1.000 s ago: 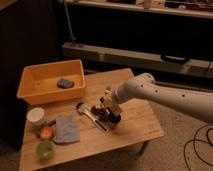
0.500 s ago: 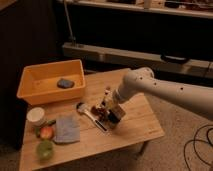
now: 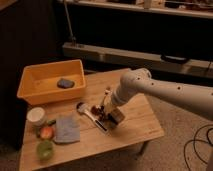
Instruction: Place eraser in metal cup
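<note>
My gripper (image 3: 106, 111) is low over the middle of the wooden table (image 3: 135, 132), at the end of the white arm (image 3: 150, 87) that reaches in from the right. I cannot make out the metal cup (image 3: 118, 116) for sure. I cannot pick out the eraser for sure. A small dark flat piece (image 3: 102, 125) lies just in front of the gripper and may be it.
A yellow bin (image 3: 30, 90) at the back left holds a dark lump (image 3: 65, 83). A white bowl (image 3: 36, 116), a blue-grey pad (image 3: 66, 128), an orange fruit (image 3: 46, 132) and a green cup (image 3: 45, 149) sit at the front left. A pale-headed utensil (image 3: 81, 106) lies left of the gripper.
The arm's elbow has swung a little left and up. The gripper has stayed low at about the same spot.
</note>
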`<state>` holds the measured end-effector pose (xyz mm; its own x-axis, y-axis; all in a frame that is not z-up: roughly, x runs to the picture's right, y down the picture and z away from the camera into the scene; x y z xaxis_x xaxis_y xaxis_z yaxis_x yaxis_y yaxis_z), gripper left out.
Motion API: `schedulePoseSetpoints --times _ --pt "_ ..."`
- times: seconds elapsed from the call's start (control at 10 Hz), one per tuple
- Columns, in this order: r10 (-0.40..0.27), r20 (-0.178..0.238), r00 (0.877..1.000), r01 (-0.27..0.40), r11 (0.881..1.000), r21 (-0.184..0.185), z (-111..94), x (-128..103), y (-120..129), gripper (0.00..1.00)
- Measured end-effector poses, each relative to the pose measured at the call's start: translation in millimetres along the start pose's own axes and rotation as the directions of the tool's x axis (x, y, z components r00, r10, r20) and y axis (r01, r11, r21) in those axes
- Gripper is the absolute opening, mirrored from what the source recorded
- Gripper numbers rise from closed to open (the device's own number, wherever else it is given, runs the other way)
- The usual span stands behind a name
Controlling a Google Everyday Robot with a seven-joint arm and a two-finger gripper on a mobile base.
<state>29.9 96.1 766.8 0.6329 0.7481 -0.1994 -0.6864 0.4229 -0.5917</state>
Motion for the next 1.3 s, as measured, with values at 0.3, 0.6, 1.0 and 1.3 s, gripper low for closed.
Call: schedulePoseSetpoints --times 0.3,0.6,1.0,1.3 --pt "0.022 -0.026 0.999 -0.022 1.0 -0.004 8.4 7.5 -0.4 0.0" --pt "0.043 -0.011 0.999 -0.043 0.999 -0.006 6.1 12.9 -7.0 0.0" --pt "0.052 -0.023 0.998 -0.052 0.999 0.004 9.1 16.0 -11.6 0.0" --pt "0.046 -0.036 0.998 -0.046 0.999 0.002 13.9 14.3 -10.4 0.0"
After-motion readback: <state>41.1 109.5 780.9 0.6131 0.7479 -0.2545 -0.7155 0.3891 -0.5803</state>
